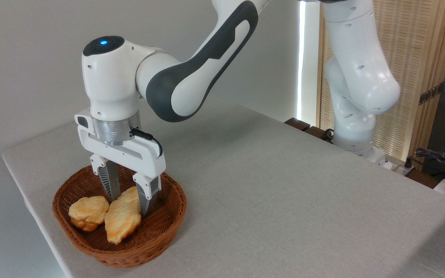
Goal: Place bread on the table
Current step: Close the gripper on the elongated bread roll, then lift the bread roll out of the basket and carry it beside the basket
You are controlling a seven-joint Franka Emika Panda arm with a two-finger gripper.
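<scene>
Hand (129,200) straddles one bread (123,220) beside one bun (88,212).

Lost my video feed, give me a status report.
Pincer astride bread, not visibly clamped. Bread in basket. Bun alongside it.

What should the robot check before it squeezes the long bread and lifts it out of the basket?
1. Gripper straddles the bread: ok, one finger on each side.
2. Jaws already clamped on it: cannot tell.
3. Round bun clear of the fingers: not ok, it sits right beside one.
4. Bread free of the basket: not ok, it lies inside.
5. Table has open room to the right: ok.
</scene>
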